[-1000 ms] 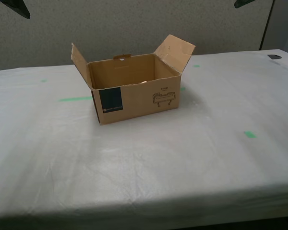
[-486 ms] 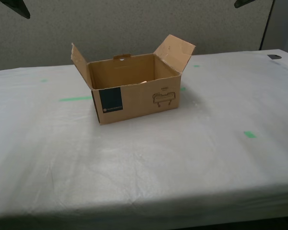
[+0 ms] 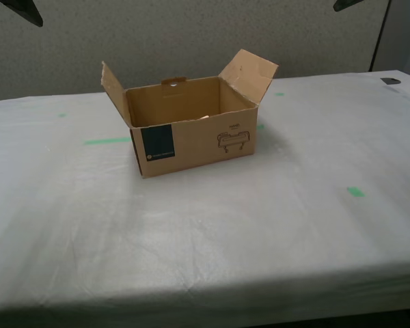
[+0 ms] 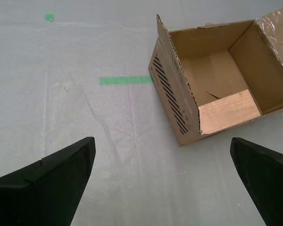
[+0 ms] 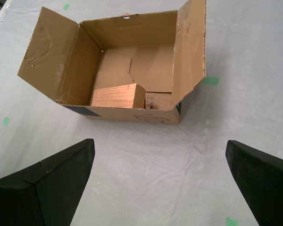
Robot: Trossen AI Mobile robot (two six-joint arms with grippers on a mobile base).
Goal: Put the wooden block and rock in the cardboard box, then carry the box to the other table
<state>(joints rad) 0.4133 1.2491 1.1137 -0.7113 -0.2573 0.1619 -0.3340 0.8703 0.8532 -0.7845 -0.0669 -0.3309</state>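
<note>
The cardboard box (image 3: 191,140) stands open on the white-cloth table (image 3: 212,232), its side flaps spread. From the first wrist view I look down into the cardboard box (image 5: 132,30): the pale wooden block (image 5: 118,95) lies against the near wall, with the small speckled rock (image 5: 150,102) beside it. In the second wrist view the wooden block (image 4: 228,112) shows inside the cardboard box (image 4: 172,89); the rock is hidden there. My first gripper (image 5: 160,183) and my second gripper (image 4: 162,183) both hang open above the cloth, apart from the box and holding nothing.
Green tape marks (image 3: 106,141) (image 3: 355,192) dot the cloth. A grey partition wall (image 3: 191,34) runs behind the table. Dark arm tips (image 3: 20,10) (image 3: 348,5) show at the exterior view's upper corners. A small dark object (image 3: 389,80) lies at the exterior view's far right.
</note>
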